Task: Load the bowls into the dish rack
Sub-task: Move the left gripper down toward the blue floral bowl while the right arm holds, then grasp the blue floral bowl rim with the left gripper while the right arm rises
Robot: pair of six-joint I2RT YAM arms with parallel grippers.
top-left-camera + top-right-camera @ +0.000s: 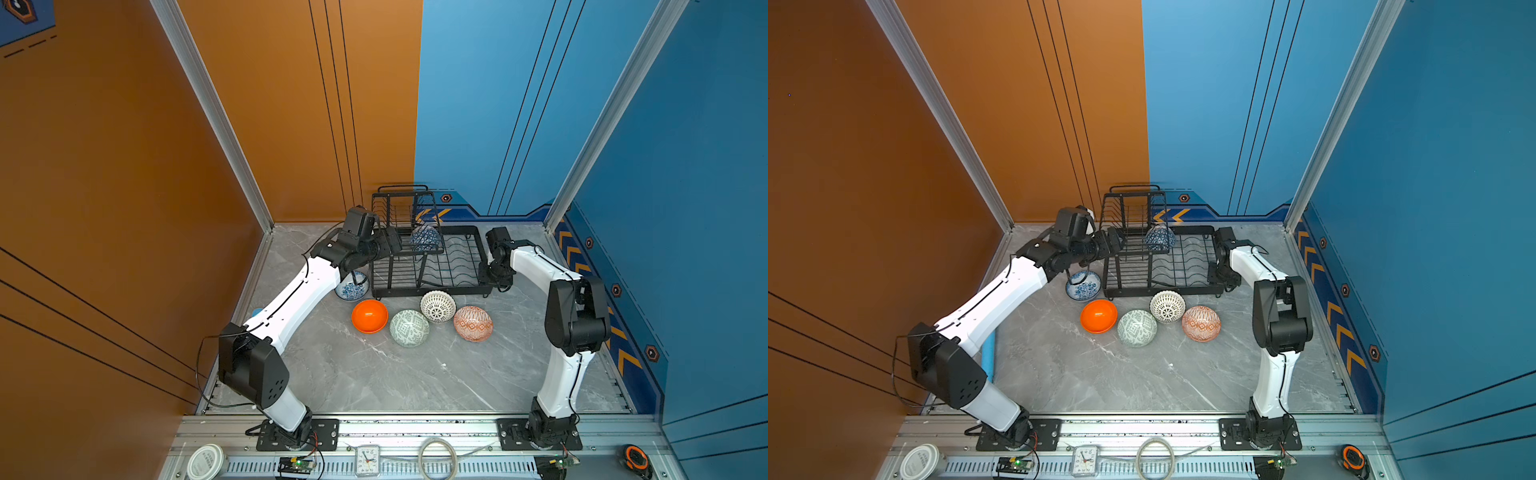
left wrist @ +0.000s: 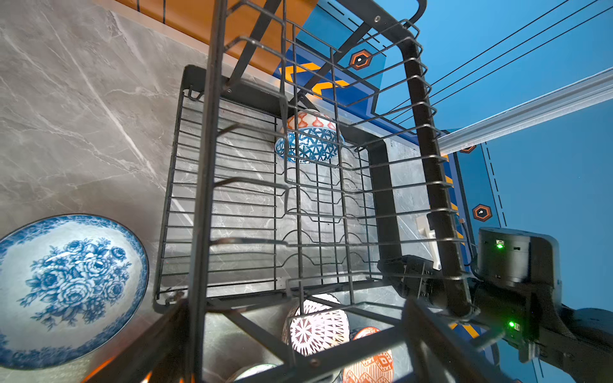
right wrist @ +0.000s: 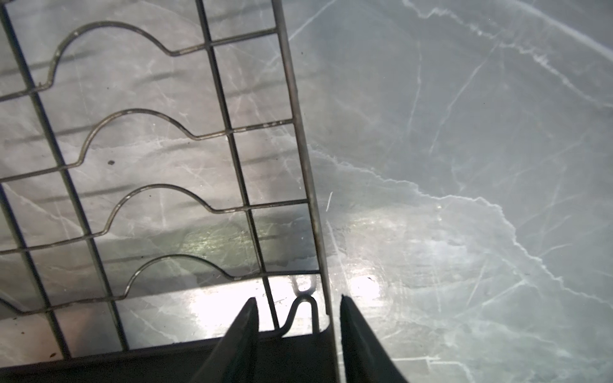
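Note:
The black wire dish rack (image 1: pixel 457 282) (image 1: pixel 1187 286) stands at the back of the table. A blue geometric bowl (image 1: pixel 424 239) (image 1: pixel 1160 237) (image 2: pixel 310 142) rests on its side in the rack, beside the raised shelf. The other bowls are on the table in front: blue floral (image 1: pixel 352 286) (image 2: pixel 66 285), plain orange (image 1: pixel 369 316), pale green (image 1: pixel 409 328), white-black lattice (image 1: pixel 437 306) (image 2: pixel 315 325) and orange-white diamond (image 1: pixel 473 323). My left gripper (image 1: pixel 392 243) (image 2: pixel 298 345) is open at the raised shelf's left side, with rack bars between its fingers. My right gripper (image 1: pixel 484 276) (image 3: pixel 298 301) is open astride the rack's front right corner.
A light-blue cylinder (image 1: pixel 988 353) lies near the left wall under the left arm. On the front rail sit a white lid (image 1: pixel 205 461), a small clock (image 1: pixel 368 459), a wire ring (image 1: pixel 437 457) and an orange tape measure (image 1: pixel 636 457). Walls close in on three sides.

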